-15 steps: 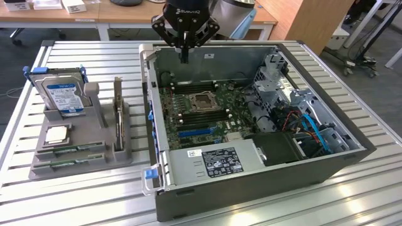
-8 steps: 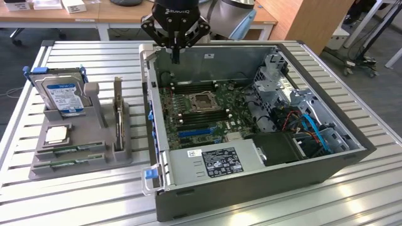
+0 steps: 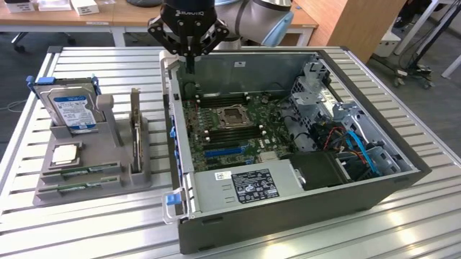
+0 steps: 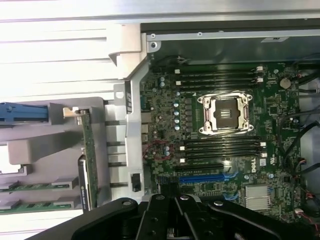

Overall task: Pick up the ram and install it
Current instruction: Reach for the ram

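Exterior view's left: grey holder (image 3: 90,197) on bench (image 3: 29,226), ram (image 3: 78,173) lying in its front slot, untouched. Gripper (image 3: 190,66) hangs over PC case (image 3: 288,216) rear corner, jaws pinched fully shut, empty far as I can tell. Right: mobo DIMM slots (image 3: 229,131) bare. Pick step not begun, I reckon. Grab needs jaws opened, lined w/ stick's thin edge.
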You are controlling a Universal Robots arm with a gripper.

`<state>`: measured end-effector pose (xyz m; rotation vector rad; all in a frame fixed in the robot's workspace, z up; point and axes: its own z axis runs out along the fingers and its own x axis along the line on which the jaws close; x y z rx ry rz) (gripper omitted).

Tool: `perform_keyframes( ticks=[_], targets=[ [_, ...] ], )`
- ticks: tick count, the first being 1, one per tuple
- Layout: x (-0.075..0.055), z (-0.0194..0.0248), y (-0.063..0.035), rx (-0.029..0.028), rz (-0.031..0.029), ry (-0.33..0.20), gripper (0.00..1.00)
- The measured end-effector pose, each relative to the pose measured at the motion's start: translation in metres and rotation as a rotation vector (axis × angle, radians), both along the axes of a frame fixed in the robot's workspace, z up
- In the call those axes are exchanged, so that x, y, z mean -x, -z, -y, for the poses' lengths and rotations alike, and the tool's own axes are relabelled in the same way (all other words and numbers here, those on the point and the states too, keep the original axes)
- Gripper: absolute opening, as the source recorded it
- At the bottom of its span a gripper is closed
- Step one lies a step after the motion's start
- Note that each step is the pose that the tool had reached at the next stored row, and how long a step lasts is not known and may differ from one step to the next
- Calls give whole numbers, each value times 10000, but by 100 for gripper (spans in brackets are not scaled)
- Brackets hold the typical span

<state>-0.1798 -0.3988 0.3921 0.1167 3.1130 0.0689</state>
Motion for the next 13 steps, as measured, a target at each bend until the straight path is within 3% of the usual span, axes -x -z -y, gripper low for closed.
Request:
perform_keyframes(
  ticks=[13],
  targets=[
    [348, 0, 12, 0, 0, -1, 10]
  ],
)
